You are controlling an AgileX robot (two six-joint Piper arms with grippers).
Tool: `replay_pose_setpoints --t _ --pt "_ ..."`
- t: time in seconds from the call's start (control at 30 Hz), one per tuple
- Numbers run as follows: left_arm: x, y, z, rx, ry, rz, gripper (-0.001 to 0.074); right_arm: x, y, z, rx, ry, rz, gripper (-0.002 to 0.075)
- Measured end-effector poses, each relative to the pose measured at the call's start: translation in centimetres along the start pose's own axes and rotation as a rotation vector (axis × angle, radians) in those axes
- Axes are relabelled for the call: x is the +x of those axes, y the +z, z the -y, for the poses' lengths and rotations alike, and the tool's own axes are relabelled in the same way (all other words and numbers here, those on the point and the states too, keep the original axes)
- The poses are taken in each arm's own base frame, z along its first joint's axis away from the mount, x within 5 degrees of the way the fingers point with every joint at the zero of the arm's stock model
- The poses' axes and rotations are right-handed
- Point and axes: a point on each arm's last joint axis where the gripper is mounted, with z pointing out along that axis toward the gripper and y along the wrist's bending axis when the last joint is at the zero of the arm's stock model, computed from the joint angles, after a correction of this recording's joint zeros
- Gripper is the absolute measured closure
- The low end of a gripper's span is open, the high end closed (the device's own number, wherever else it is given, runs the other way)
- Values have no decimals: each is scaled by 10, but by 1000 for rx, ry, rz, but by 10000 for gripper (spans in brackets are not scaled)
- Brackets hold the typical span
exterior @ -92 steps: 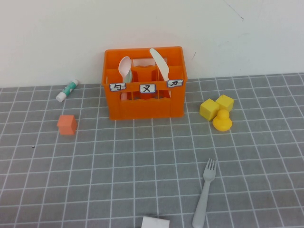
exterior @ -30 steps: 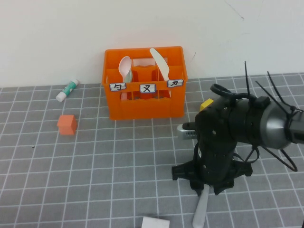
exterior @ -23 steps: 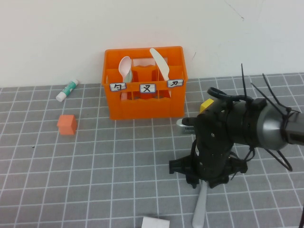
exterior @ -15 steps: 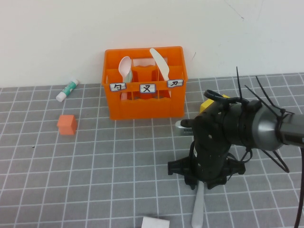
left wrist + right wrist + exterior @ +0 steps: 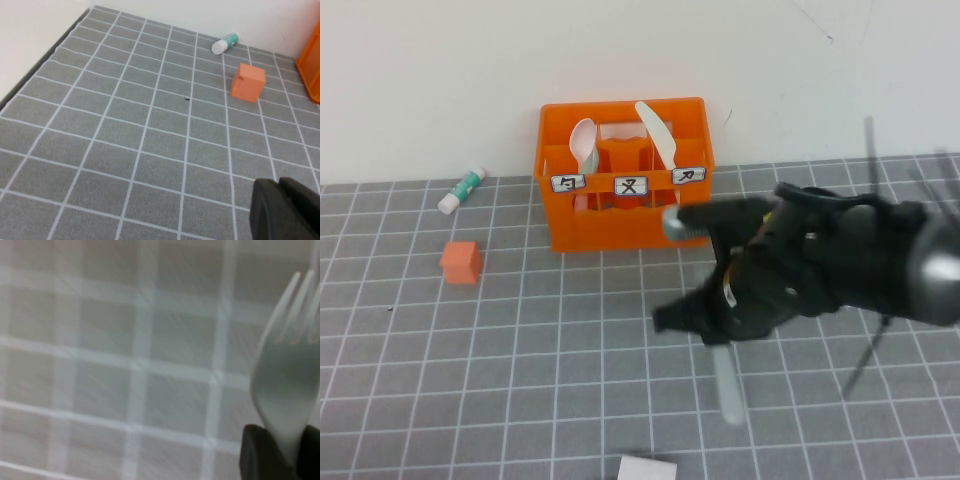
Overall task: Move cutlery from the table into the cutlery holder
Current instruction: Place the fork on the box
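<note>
My right gripper is shut on the light grey fork, tines pointing away from the wrist, above the grey table. In the high view the blurred right arm sits in front of and to the right of the orange cutlery holder, and the fork's handle hangs out below it, off the table. The holder has a white spoon and a white knife in it. My left gripper is shut and empty, out of the high view, low over the table's left part.
A small orange cube and a glue stick lie left of the holder; both show in the left wrist view, the cube and the stick. A white object sits at the near edge. A white wall stands behind.
My right arm came in over the fork, shut on it, lifted it off the table and moved it left toward the holder. The handle now points toward the near edge.
</note>
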Motion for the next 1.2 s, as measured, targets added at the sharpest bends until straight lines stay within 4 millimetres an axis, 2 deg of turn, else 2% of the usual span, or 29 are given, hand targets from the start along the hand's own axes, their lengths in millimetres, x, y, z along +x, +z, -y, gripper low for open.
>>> replay_pose_setpoints --t 0.07,0.17,0.3,0.47,0.6,0.77,0.83,0.93,1.07,1.2 --pt "0 0 0 0 0 0 736 -5 -14 -3 -70 -9 115 606" --pt "0 0 0 0 0 0 736 -10 -25 -9 -176 -29 245 606" --pt "0 0 0 0 0 0 736 -16 -30 -19 -285 -95 355 606" --pt "0 0 0 0 -2 0 736 -27 -40 -30 -383 -291 550 606" --pt "0 0 0 0 -2 0 736 -42 -53 -33 -339 -356 803 606" --pt "0 0 0 0 -2 0 736 -62 -69 -23 -162 -270 1134 606" --pt "0 0 0 0 -2 0 736 -66 -68 -19 -134 -213 1210 606" --pt "0 0 0 0 -2 0 736 -72 -53 -16 -149 -163 1244 606" --pt "0 0 0 0 -2 0 736 -84 -27 -21 -170 -152 1237 606" --pt "0 0 0 0 -2 0 736 -101 -10 -29 -174 -177 1253 606"
